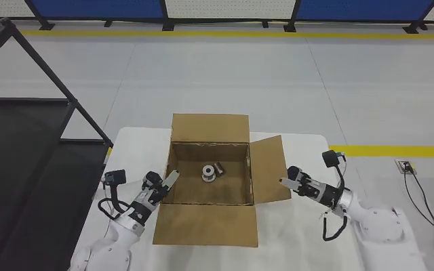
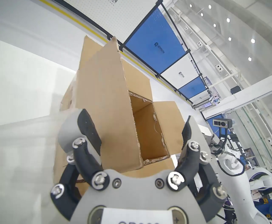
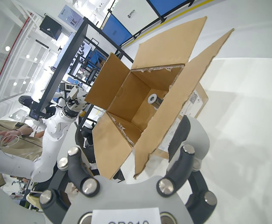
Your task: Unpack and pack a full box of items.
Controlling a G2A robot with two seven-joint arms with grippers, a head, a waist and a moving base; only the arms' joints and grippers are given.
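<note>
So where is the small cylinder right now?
In the top view, the small cylinder lies on the floor of the open cardboard box, near the middle and clear of all four walls.

Pale grey floor [image 1: 224,74], yellow line [image 1: 224,33] along far edge. Blue and white partition panels [image 1: 95,8] behind. Black metal-framed stand [image 1: 34,176] beside white table [image 1: 139,146]. Ceiling spotlights [image 2: 228,20] lit.

White table [image 1: 139,146] at centre, black metal-framed rack [image 1: 41,169] at 9 o'clock just beside it, pale grey floor [image 1: 203,74] towards 12 o'clock, yellow floor line [image 1: 224,33] across 12 o'clock, blue partition panels [image 1: 95,8] and white panel [image 1: 230,7] behind it, second yellow stripe [image 1: 386,150] at 3 o'clock, small floor socket [image 1: 405,167] with cable near it.
</note>
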